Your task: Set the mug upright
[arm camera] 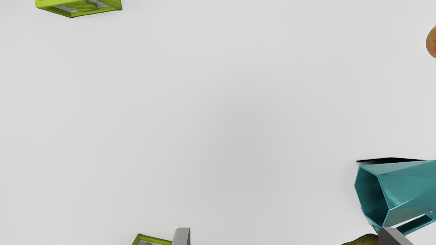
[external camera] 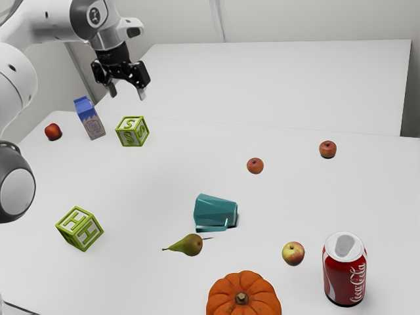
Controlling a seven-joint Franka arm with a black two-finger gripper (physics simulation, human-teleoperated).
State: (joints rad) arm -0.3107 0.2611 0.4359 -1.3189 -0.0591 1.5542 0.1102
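One faceted teal mug (external camera: 215, 212) is seen lying on its side, handle toward the tapered green pear (external camera: 191, 245); the black two-finger gripper (external camera: 127, 94) is held open, empty, well away; the pear might be knocked if the mug were straddled.

The arm (external camera: 13, 79) has smooth, rounded white shells, dark grey joint bands, a pale round cap (external camera: 17, 191) and a circular badge (external camera: 94, 16), its symbol hard to make out. The black end effector (external camera: 126, 94) has flat-faced grey fingers (arm camera: 182, 237).
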